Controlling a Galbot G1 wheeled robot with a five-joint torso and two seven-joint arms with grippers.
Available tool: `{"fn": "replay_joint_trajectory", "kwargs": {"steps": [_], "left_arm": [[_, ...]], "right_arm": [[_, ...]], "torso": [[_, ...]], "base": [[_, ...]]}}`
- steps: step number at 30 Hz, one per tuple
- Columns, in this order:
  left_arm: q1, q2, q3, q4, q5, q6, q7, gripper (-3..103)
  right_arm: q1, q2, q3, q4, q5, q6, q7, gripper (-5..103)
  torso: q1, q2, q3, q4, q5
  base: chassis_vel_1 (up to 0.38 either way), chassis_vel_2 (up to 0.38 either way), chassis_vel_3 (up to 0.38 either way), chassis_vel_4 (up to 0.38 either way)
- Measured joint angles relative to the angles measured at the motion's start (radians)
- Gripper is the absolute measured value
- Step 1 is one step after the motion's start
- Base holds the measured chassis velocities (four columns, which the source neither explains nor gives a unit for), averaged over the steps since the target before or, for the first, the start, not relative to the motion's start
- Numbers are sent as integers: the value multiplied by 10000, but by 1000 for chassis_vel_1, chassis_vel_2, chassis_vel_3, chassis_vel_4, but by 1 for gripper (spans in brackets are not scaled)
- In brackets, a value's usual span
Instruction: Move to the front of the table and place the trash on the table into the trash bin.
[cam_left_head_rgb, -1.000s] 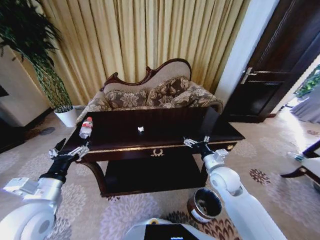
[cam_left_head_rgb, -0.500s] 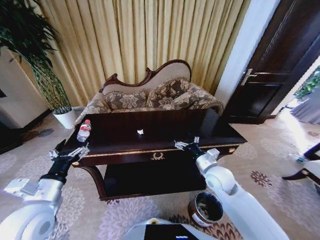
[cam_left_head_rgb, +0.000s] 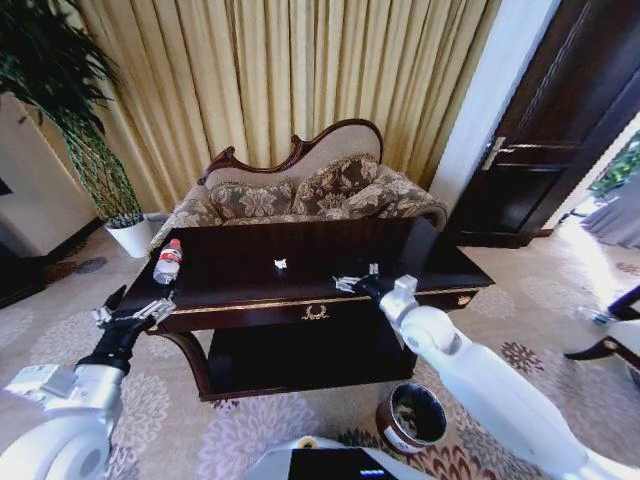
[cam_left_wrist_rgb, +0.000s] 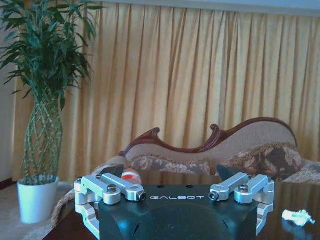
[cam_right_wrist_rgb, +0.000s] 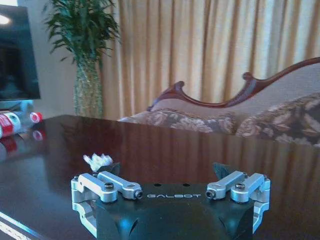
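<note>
We see a dark wooden desk, glossy enough to mirror the room, with shiny gold trim. At its left end lies a clear plastic bottle; mid-frame, a crumpled white paper scrap. Behind, a patterned cloth sofa.

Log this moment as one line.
right gripper: open, over table near scrap | left gripper: open, front-left corner | bottle: lying | bin: on floor

Bare table top lies between the open right tool and the scrap.
</note>
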Motion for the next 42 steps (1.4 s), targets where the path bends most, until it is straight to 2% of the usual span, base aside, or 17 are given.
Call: {"fn": "replay_joint_trajectory", "kwargs": {"steps": [2,4,6,13,17,26,42], "left_arm": [[114,-64,-93,-1,10,1,-5,100],[142,-87,-136,-2,10,1,-5,100],[211,-172,-264,-3,9,1,-4,100],[356,-400,-552,-4,-15,-5,16,100],[372,-448,-596,-4,-19,-12,28,100],[343,-482,-558,-3,-3,-21,37,100],[271,-504,-550,-1,-25,-33,38,100]], "right_arm": [[819,166,-687,-262,220,-191,99,100],[1068,276,-909,-363,296,-291,159,100],[1723,703,-1533,-648,483,-602,407,100],[2462,1510,-2388,-1167,336,-1071,719,100],[2594,1746,-2563,-1342,307,-1216,900,100],[2934,2854,-2886,-2249,724,-1847,2086,100],[3168,3530,-3123,-2567,1118,-2083,2884,100]], "torso": [[0,0,0,2,-1],[0,0,0,1,-1],[0,-1,0,1,-1],[0,0,0,-1,-1],[0,-1,0,-1,0],[0,0,0,0,0],[0,0,-1,-1,0]], "base": [[0,0,0,0],[0,0,0,0],[0,0,0,0],[0,0,0,0],[0,0,0,0],[0,0,0,0],[0,0,0,0]]}}
